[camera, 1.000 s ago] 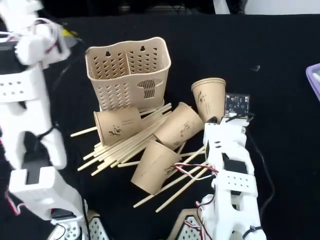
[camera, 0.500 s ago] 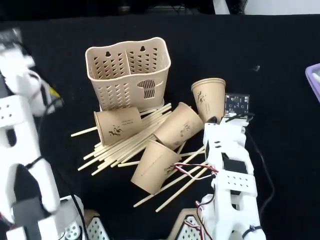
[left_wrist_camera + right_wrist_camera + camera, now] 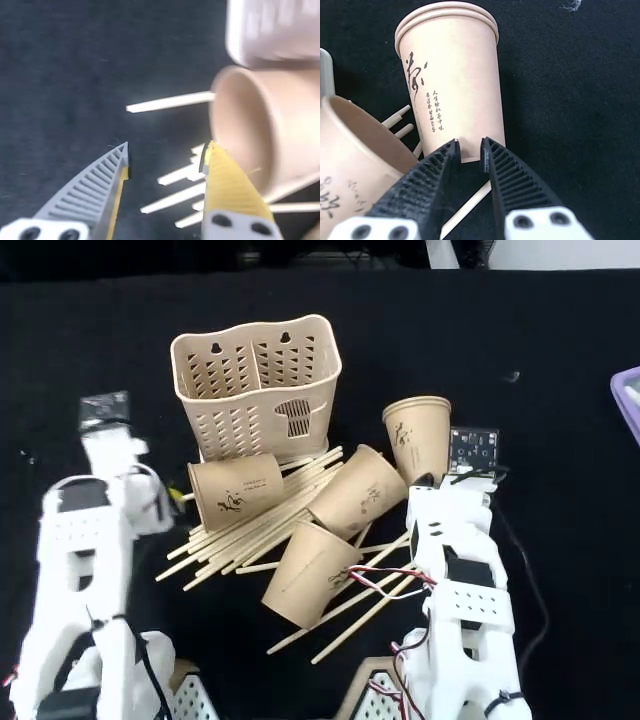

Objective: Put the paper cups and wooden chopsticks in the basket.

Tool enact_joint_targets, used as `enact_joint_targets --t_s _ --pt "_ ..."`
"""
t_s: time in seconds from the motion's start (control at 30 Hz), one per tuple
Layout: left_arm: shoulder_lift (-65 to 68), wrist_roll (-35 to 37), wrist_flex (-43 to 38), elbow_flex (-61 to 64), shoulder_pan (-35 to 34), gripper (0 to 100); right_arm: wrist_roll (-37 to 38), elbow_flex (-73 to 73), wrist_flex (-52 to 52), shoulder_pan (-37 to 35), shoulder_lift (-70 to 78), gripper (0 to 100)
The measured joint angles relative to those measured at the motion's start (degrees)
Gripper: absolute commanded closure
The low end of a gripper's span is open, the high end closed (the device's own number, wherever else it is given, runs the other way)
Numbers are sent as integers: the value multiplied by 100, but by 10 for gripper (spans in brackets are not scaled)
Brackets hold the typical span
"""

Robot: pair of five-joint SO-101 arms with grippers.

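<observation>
Left gripper (image 3: 167,147) wide open, jaws well apart, nothing between them. It hangs low over the black table (image 3: 560,330) at the left of the high view, one finger just beside the open mouth of the nearest tan paper cup lying on its side (image 3: 235,490). Right gripper (image 3: 470,142) all but closed, only a slit between the jaws, grasping nothing, with its tips at the foot of the tan paper cup (image 3: 418,437) lying on its side, mouth pointing away, right of centre. Pale wooden chopsticks (image 3: 250,530) lie fanned at centre, under the nearest cup, a second toppled cup (image 3: 358,490) and a third toppled cup (image 3: 308,575). Beige perforated plastic basket (image 3: 257,385) stands upright behind, upper centre-left. Nothing appears loaded yet. Judgement: first pick, approach stage. Next move calls for bracketing the nearest cup's rim or wall, closing gently so the paper does not crush, then lifting clear of the sticks.
</observation>
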Motion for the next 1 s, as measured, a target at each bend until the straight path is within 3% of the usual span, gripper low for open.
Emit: enact_joint_targets --t_s 0.23,0.47,0.77,0.87,1.0 --pt "-615 624 -26 229 1345 757 0 0 0 0 0 910" --pt "-1424 905 -26 237 1899 757 0 0 0 0 0 910" --pt "-2822 914 -26 756 1785 757 0 0 9 0 0 910" --pt "-3314 853 -26 1011 1354 757 167 -158 378 0 -123 910" --pt "-3956 18 -26 1477 492 762 281 -615 1389 79 -633 910"
